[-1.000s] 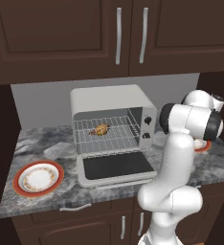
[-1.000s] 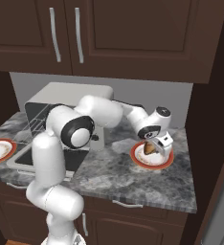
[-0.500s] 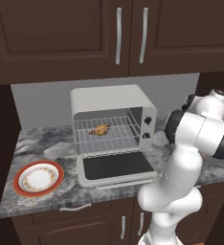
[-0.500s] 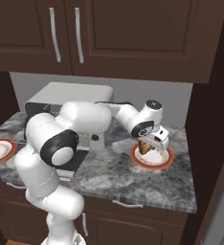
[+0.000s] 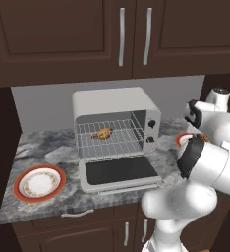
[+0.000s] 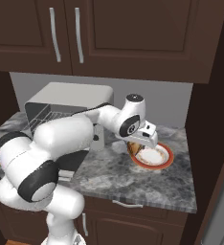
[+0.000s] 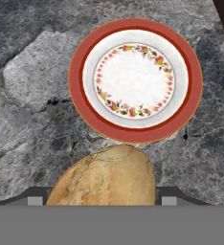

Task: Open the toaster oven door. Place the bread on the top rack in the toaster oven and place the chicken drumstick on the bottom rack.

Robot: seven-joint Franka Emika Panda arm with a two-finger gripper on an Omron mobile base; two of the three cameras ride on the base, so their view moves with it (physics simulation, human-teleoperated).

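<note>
The off-white toaster oven (image 5: 114, 106) stands at the back of the counter, its door (image 5: 119, 172) folded down flat in front. Inside, the chicken drumstick (image 5: 103, 134) lies on a wire rack (image 5: 118, 145); I cannot tell which of the two racks it is. To the oven's right, my gripper (image 6: 136, 145) hangs just above the left rim of a red-rimmed plate (image 6: 158, 158), shut on the bread (image 6: 132, 147). In the hand view the brown bread (image 7: 106, 177) sits in my gripper (image 7: 103, 197), and the plate (image 7: 76, 81) below it is bare.
A second red-rimmed plate (image 5: 39, 182) lies on the counter left of the oven. Dark cabinets (image 5: 122, 34) hang overhead. A dark side wall (image 6: 214, 119) closes the counter on the right, close to the plate. My bulky arm (image 6: 66, 139) crosses in front of the oven's right side.
The hand has moved left from over the plate's middle to its left rim, still holding the bread. The elbow has swung out toward the cameras.
</note>
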